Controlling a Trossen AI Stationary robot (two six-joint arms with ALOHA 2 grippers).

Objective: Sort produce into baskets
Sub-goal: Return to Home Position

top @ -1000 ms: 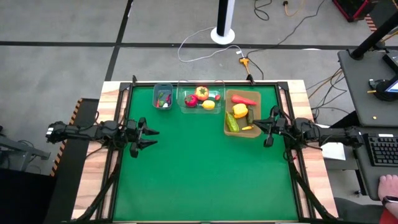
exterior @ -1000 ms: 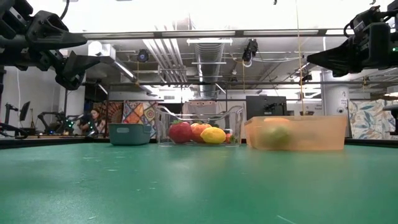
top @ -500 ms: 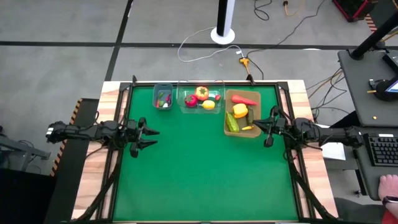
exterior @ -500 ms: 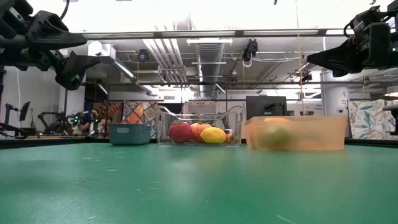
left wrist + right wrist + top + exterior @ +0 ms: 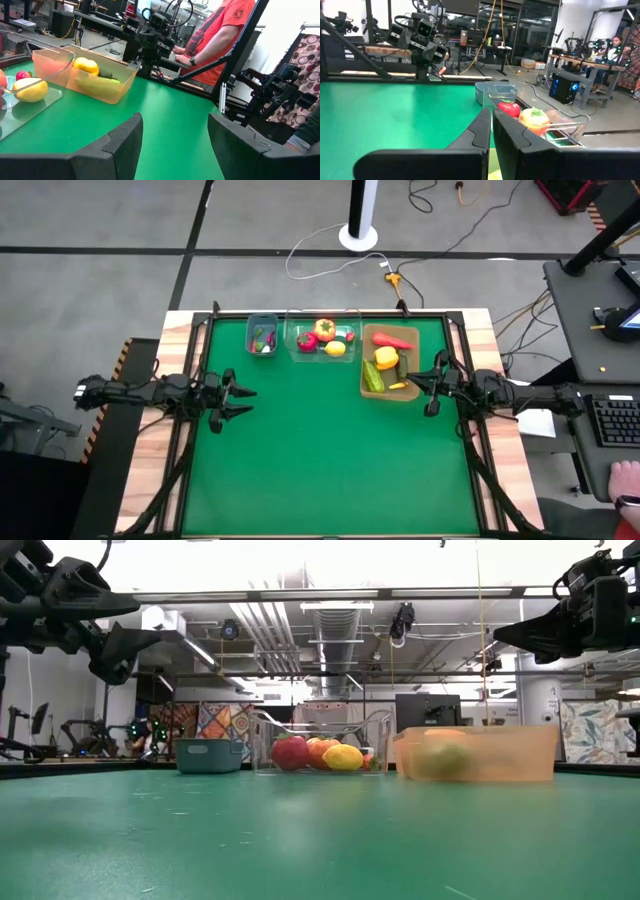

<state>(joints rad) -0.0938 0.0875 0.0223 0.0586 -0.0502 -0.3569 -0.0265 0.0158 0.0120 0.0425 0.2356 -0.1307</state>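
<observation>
Green felt [image 5: 320, 460] lies bare, all produce [image 5: 385, 360] binned, so sorting looks finished; left gripper [image 5: 238, 402] released, right gripper [image 5: 425, 388] clenched empty.

Matt green table mat [image 5: 330, 450]; clear glossy plastic tub [image 5: 322, 351].

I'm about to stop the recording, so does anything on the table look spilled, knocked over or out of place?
Nothing stands out. The blue-grey bin, clear tub and tan tray sit upright in a row, with all visible produce inside them.
</observation>
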